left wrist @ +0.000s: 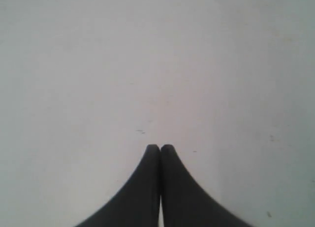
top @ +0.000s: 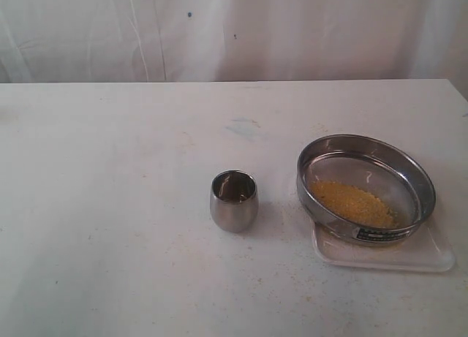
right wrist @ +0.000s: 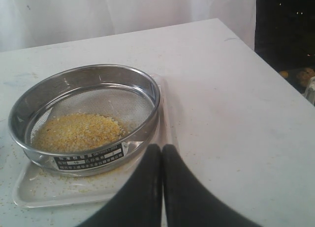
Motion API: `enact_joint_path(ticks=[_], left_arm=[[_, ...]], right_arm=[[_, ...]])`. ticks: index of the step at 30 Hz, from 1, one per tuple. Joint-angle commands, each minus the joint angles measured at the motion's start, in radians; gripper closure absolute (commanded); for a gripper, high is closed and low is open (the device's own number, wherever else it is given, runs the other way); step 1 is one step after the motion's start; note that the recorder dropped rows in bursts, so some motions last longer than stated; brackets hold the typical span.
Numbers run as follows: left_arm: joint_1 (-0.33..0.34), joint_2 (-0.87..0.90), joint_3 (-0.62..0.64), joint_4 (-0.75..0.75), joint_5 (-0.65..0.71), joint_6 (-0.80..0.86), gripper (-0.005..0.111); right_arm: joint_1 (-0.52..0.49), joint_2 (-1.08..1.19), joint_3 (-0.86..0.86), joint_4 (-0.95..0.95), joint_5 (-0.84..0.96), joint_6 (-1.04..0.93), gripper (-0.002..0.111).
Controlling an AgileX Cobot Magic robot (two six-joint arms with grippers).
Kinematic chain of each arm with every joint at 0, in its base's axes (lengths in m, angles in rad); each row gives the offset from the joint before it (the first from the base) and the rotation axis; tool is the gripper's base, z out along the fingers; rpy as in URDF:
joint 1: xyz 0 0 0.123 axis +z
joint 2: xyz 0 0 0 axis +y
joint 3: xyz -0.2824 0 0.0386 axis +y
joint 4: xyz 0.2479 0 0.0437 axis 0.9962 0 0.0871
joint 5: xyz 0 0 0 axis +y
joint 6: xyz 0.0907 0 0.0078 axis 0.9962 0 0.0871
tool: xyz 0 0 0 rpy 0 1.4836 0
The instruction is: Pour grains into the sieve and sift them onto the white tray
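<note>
The tray [top: 439, 261] lies near right, the sieve [top: 365, 172] seated on it, the grains [top: 351, 202] heaped on its mesh. The right gripper [right wrist: 162, 147], jaws pressed together and empty, faces the sieve's labelled wall close by and is judged the nearer arm. The left gripper [left wrist: 160, 147], likewise closed, sees only table [left wrist: 147, 64].

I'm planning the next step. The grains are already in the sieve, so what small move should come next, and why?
Probably open the right gripper and ease it toward the rim of the sieve: its jaws are shut, the grains lie heaped on the mesh, and the sieve sits on the white tray.
</note>
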Motion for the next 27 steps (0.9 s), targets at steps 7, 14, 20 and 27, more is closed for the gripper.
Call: enact_joint_path(ticks=[7,14,20,27], left_arm=[[0.15,-0.74,0.031,-0.017,0.081,-0.061,0.107],[0.143,-0.86,0.199,-0.024,0.187,-0.314,0.107],[0.1,-0.86,0.368,-0.021,0.111,-0.451,0.107],[-0.093,-0.86,0.348,0.047,0.067,-0.195,0.107]], right_arm=[[0.001,-0.004,0.002,-0.003,-0.005,0.0,0.108],[0.001,-0.004,0.002,-0.003,-0.005,0.0,0.108],[0.001,-0.004,0.002,-0.003,-0.005,0.0,0.108],[0.001,-0.004,0.002,-0.003,-0.005,0.0,0.108]])
